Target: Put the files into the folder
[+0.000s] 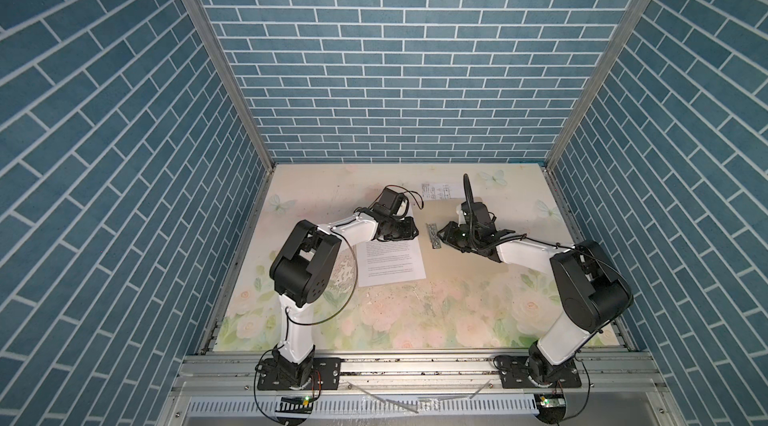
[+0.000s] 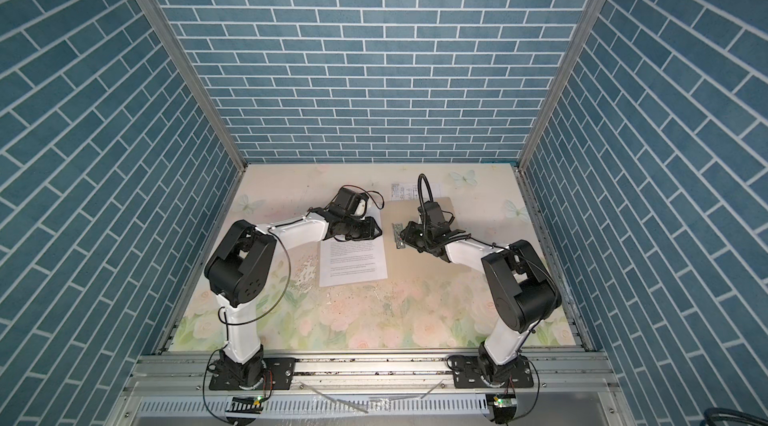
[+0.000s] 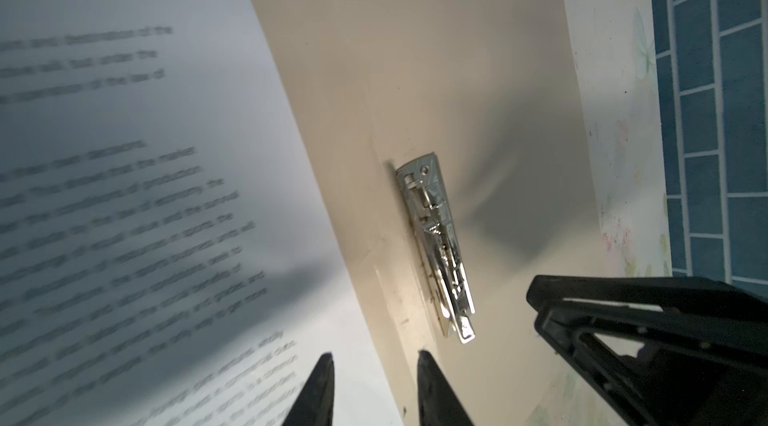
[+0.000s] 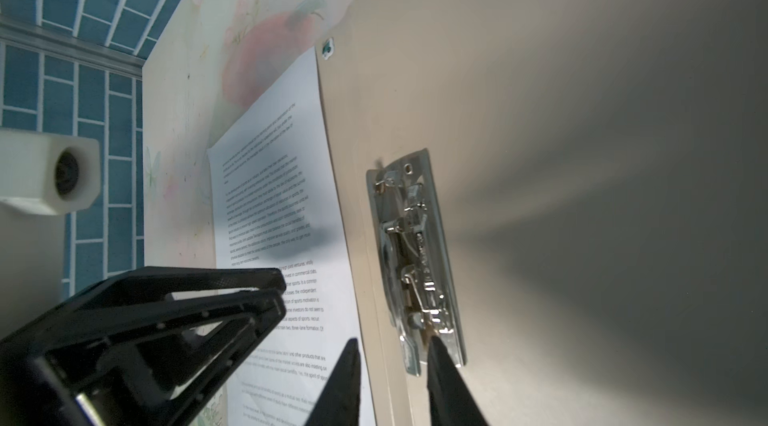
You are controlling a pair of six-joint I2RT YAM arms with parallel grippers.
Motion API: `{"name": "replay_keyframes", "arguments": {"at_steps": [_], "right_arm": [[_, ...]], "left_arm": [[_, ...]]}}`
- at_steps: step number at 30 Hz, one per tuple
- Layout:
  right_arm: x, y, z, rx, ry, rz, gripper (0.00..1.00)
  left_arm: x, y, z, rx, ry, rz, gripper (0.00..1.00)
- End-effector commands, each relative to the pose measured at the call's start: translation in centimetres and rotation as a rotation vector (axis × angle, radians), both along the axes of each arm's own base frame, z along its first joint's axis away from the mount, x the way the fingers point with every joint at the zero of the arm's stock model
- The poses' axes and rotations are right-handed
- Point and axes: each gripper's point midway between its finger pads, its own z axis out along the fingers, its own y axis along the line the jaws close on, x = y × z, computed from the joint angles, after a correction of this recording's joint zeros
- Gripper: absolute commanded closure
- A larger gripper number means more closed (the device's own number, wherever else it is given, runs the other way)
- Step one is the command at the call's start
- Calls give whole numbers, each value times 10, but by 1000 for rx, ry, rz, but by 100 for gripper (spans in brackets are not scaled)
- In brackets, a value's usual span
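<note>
Left hand (image 3: 374, 355) at text sheet (image 1: 390, 263) far end, long axis front-to-back

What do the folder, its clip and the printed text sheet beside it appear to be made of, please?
The folder looks like thin beige card, matt, lying flat with a rounded corner. Its clip appears to be bright plated metal, judging by its mirror-like glints. The text sheet seems ordinary white paper: matt, thin, black print.
</note>
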Motion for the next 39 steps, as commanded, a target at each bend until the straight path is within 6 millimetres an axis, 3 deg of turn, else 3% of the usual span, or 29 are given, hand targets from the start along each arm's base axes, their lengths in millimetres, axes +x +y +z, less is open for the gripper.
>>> {"name": "replay_keyframes", "arguments": {"at_steps": [1, 4, 22, 39], "right_arm": [[-8, -1, 0, 21, 1, 26, 78], [-11, -2, -6, 25, 15, 32, 83], [-15, 3, -25, 77, 62, 24, 85], [-18, 5, -35, 90, 97, 21, 85]], "left_arm": [[4, -15, -1, -12, 15, -7, 65], [10, -22, -5, -32, 21, 7, 68], [38, -40, -19, -85, 24, 70, 77], [44, -44, -30, -95, 48, 96, 81]]}}
